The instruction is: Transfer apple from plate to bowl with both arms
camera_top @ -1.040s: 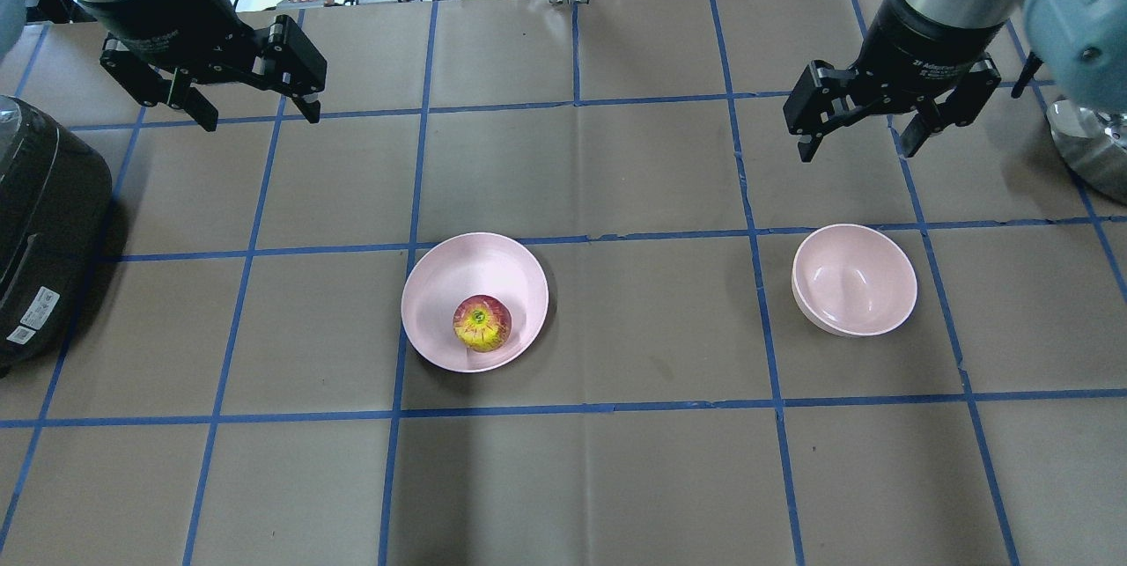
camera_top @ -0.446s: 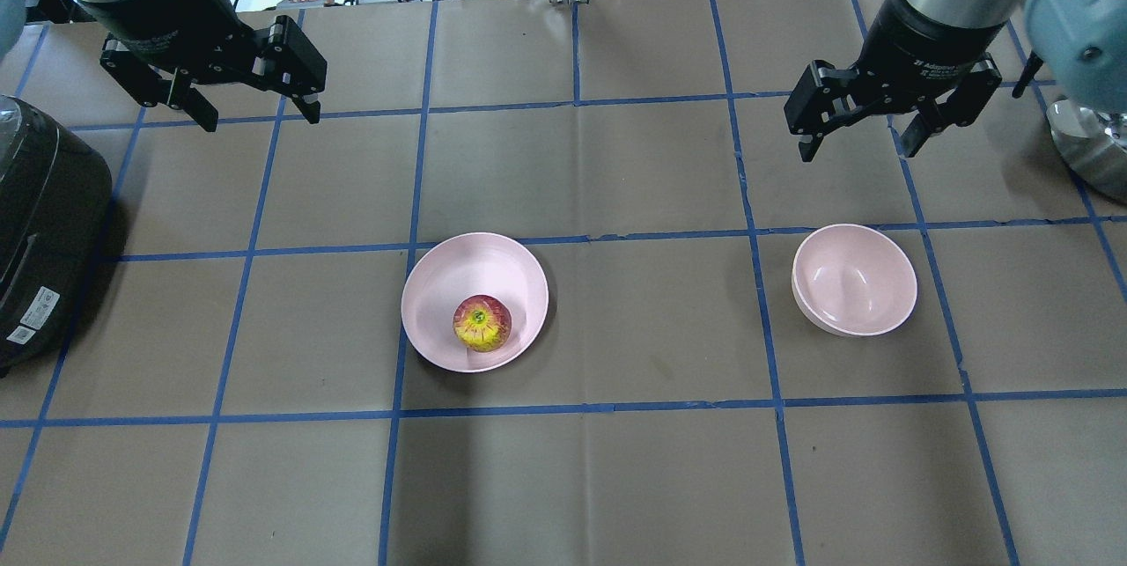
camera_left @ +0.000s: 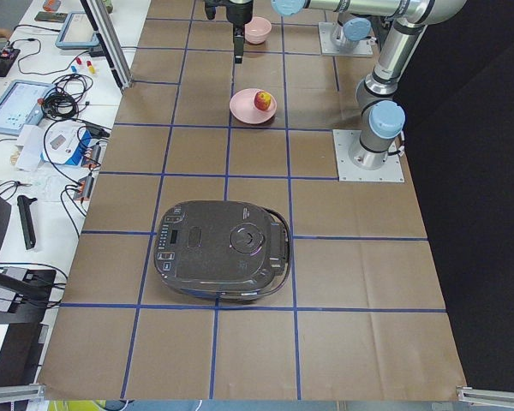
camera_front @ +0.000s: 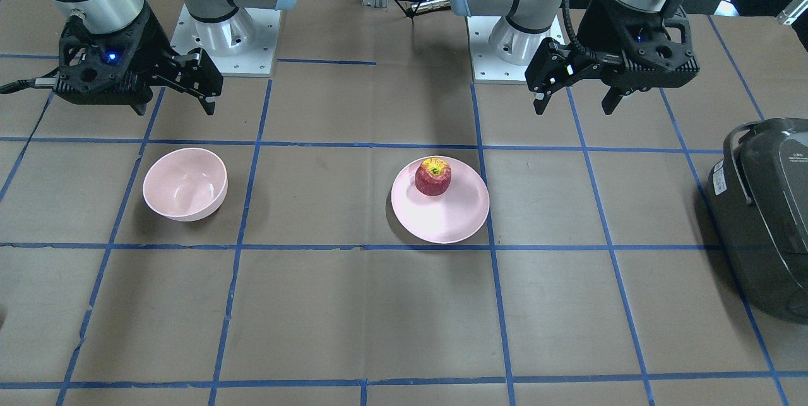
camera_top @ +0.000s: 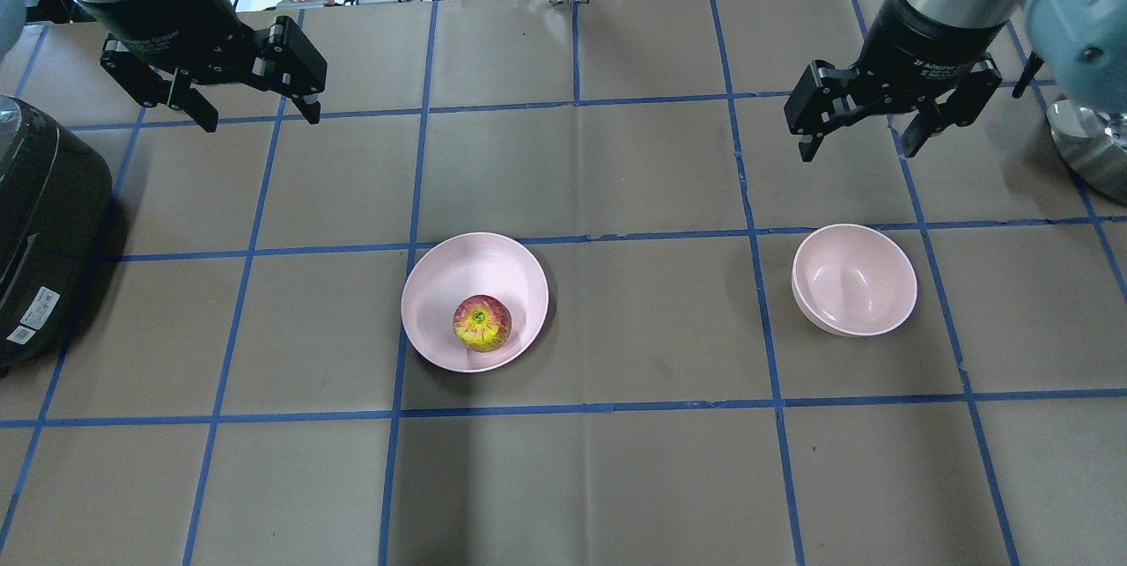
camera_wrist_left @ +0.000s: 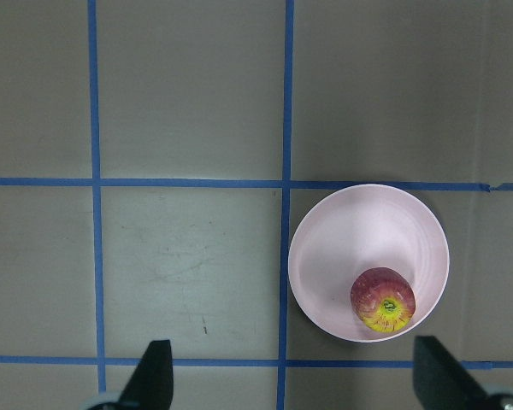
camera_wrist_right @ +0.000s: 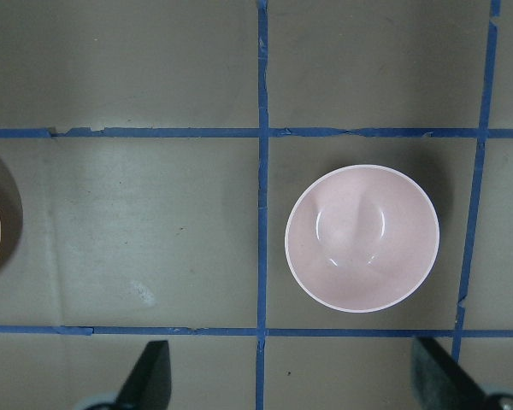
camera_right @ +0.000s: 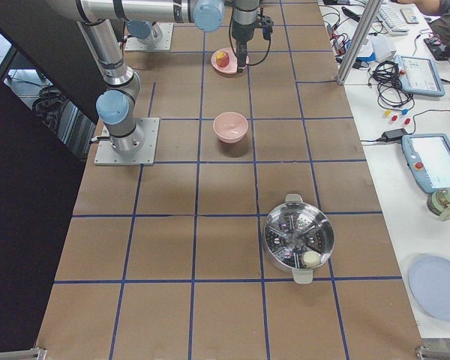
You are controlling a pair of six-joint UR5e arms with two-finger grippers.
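Unmoved since a second ago: left gripper (camera_top: pixel 261 115), right gripper (camera_top: pixel 858 150), apple (camera_top: pixel 482 324), plate (camera_top: pixel 449 280) and bowl (camera_top: pixel 823 262) alike.

Nearest the robot, bare brown bench (camera_top: pixel 616 478) crossed by blue tape lines, open across the whole near row of squares.

Farther out, apple on the plate, stem end up, close to the rim on the robot's side and touching neither gripper. Well to the right of it, bowl upright, with over half a square of bare bench between plate and bowl. At the bench's left edge, dark rice cooker (camera_top: pixel 44 223), well apart from the plate.

Beyond these, both grippers above the bench, spread wide and holding nothing. Left gripper beyond the plate and off to its left; right gripper beyond the bowl, roughly in line with it. At the right edge, just beside the right arm, silver pot (camera_top: pixel 1092 143), partly cut off.

Farthest, bench edge against a white table strewn with cables.
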